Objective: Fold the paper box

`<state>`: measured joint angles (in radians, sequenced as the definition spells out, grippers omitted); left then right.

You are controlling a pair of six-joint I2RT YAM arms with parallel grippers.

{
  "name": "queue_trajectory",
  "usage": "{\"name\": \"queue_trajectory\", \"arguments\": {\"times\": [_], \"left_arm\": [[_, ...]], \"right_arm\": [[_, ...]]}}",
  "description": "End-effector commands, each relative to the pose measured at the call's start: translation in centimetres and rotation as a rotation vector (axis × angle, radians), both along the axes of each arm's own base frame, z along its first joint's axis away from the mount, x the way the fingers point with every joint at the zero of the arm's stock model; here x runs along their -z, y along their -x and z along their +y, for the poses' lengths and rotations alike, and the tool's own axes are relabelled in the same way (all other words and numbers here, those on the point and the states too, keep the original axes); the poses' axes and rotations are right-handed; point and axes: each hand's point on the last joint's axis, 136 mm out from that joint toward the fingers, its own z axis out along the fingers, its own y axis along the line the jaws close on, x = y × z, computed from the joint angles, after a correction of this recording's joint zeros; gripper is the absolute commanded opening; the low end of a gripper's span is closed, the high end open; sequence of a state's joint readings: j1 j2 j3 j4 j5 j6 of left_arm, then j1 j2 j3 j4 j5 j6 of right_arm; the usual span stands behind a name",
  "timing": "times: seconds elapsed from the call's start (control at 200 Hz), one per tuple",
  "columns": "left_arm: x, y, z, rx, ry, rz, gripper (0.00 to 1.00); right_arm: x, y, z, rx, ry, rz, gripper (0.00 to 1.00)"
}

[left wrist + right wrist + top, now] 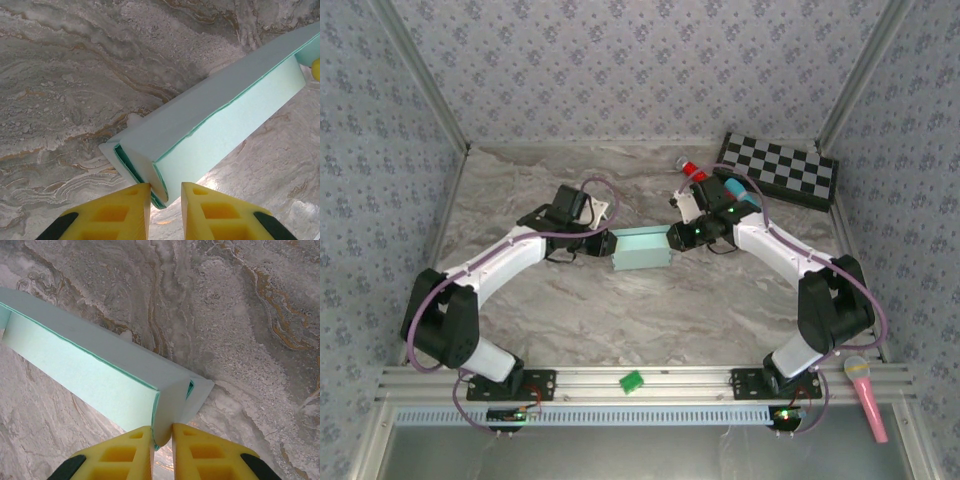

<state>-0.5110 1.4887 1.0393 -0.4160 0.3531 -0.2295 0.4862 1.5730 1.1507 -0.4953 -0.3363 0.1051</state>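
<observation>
Two grippers meet one long pale-blue paper box (640, 250) at the middle of the table (580, 310). In the overhead view the left gripper (165, 187) is at the box's 9 o'clock end and the right gripper (162, 429) at its 3 o'clock end.

The right gripper's yellow fingers (135, 452) are nearly together, pinching the end flap (167, 405) of the box between them. The left gripper's fingers stand a little wider, either side of the lower corner of the other end. A sliver of light shows between the card and one finger, so I cannot tell whether that end is truly clamped or only straddled.

The body of the box looks already formed, with its long walls up and its edges square. What appears unfinished is the ends. Layered flap edges show at the left end, and a small dark gap sits beside the pinched flap at the right end. So the step in hand seems to be closing and tucking the end flaps, late in the job.

The next move likely calls for seating each flap into its slot while the opposite gripper steadies the box. The pressure should be gentle and even, since thin card creases or buckles easily.
</observation>
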Motion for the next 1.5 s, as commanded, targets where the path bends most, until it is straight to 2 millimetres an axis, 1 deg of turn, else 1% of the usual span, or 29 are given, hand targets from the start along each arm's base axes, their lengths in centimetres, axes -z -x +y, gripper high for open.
{"name": "queue_trajectory", "arguments": {"times": [0.0,0.16,0.165,0.175,0.2,0.445,0.595,0.88,1.069,1.169,1.294,1.404,1.499], "left_arm": [[-0.6,0.0,-0.8,0.025,0.0,-0.012,0.24],[-0.6,-0.1,-0.7,0.027,-0.007,-0.013,0.24],[-0.6,-0.1,-0.7,0.027,-0.007,-0.014,0.24],[-0.6,-0.1,-0.7,0.027,-0.008,-0.014,0.24],[-0.6,-0.1,-0.8,0.027,-0.008,-0.014,0.24],[-0.4,-0.1,-0.7,0.028,-0.019,-0.011,0.24],[-0.4,0.0,-0.7,0.029,-0.022,-0.011,0.23],[-1.2,-0.2,-0.6,0.023,-0.023,-0.032,0.24],[-1.1,-0.3,-0.2,0.013,-0.048,-0.038,0.24],[-0.7,-0.2,0.2,0.007,-0.075,-0.036,0.24],[-0.2,0.0,0.1,0.013,-0.083,-0.022,0.24],[0.0,0.1,0.0,0.019,-0.086,-0.017,0.24],[0.0,0.1,0.0,0.014,-0.092,-0.02,0.23]], "right_arm": [[-0.8,0.1,1.2,-0.032,-0.028,0.004,0.19],[-0.4,0.3,1.5,-0.043,-0.036,0.02,0.2],[-1.1,0.0,1.7,-0.043,-0.044,0.006,0.2],[-1.5,-0.2,1.9,-0.045,-0.051,-0.005,0.2],[-1.8,-0.3,2.0,-0.046,-0.055,-0.011,0.2],[-2.1,-0.4,2.2,-0.052,-0.064,-0.012,0.21],[-1.5,-0.3,2.2,-0.051,-0.047,0.0,0.21],[0.9,0.1,1.2,-0.036,0.033,0.042,0.2],[1.5,0.3,0.7,-0.027,0.063,0.05,0.19],[1.5,0.3,0.5,-0.023,0.07,0.048,0.17],[1.5,0.3,0.5,-0.022,0.07,0.05,0.17],[1.1,0.3,0.7,-0.024,0.061,0.039,0.17],[0.6,0.1,0.7,-0.02,0.057,0.021,0.2]]}}
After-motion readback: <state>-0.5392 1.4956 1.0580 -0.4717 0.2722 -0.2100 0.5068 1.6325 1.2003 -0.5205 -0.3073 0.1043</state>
